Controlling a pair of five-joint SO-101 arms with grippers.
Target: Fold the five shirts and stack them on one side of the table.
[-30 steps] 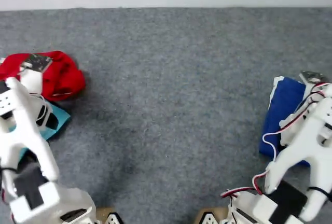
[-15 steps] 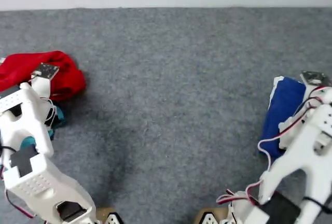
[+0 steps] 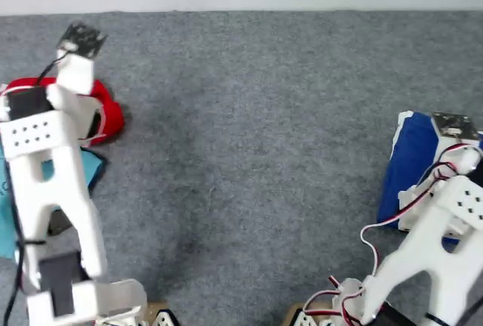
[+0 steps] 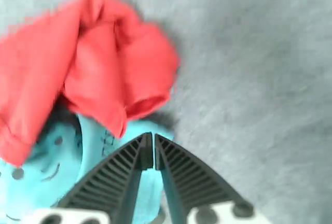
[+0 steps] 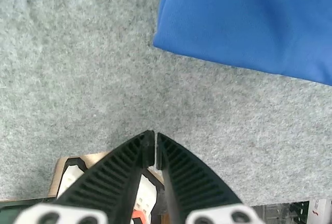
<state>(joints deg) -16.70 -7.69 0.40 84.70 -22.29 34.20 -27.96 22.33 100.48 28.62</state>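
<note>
Red shirt (image 4: 93, 68) lies crumpled over a turquoise shirt (image 4: 46, 172) at the grey table's (image 3: 256, 115) left, folded blue shirt (image 5: 249, 22) at right; left gripper (image 4: 154, 151) and right gripper (image 5: 155, 149) are clenched empty, so the left likely should open wide, pinching red cloth alone.

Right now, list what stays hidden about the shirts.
- Red shirt: in the high view, the left arm covers much of it.
- Turquoise shirt: the same arm and the red shirt cover most of it.
- Blue shirt: the right arm and the frame edge hide its side; layers beneath cannot be counted.
</note>
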